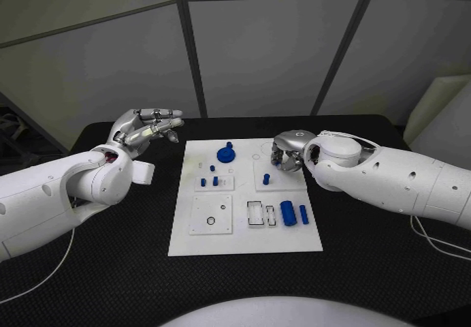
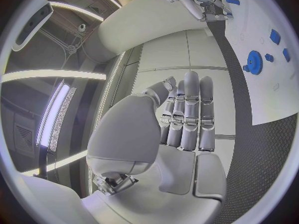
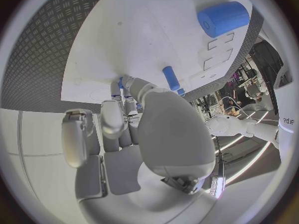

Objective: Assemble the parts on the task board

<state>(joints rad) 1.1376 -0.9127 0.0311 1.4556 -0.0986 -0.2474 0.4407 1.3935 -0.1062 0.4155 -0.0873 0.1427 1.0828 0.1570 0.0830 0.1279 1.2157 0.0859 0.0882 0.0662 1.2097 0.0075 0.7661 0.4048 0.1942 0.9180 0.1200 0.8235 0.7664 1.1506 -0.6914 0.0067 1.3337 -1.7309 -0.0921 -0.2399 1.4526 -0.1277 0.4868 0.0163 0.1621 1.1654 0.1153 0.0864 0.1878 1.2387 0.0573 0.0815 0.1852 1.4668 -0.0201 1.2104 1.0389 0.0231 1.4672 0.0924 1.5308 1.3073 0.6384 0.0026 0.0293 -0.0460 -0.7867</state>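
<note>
Bench (image 1: 118,272) of black textured surface, on which we record a white rectangular task board (image 1: 246,242) lying flat at its middle.

Parts on the board, as we count them in the head view: a blue round gear-like piece with a raised knob (image 1: 226,154) near the far edge; two small blue pegs (image 1: 209,182) standing on the left square sub-plate; one small blue peg (image 1: 266,179) upright on the right sub-plate; a large blue cylinder (image 1: 288,212) lying on its side toward the right, with a thinner blue rod (image 1: 304,214) just beside it; a white rectangular frame piece (image 1: 255,213) to the cylinder's left; and a small dark ring (image 1: 210,221) on the lower left square plate.

Left hand (image 1: 147,127), silver, is held above the bench off the board's far-left corner, apart from the board. We see its fingers (image 2: 190,117) extended side by side and nothing in its grasp: released.

Right hand (image 1: 290,151), silver, is lowered over the board's far-right area, beside the single peg. In the right wrist view its fingertips (image 3: 124,87) hover over the white surface and a small blue piece (image 3: 120,82) shows between them; we cannot tell whether it is pinched.
</note>
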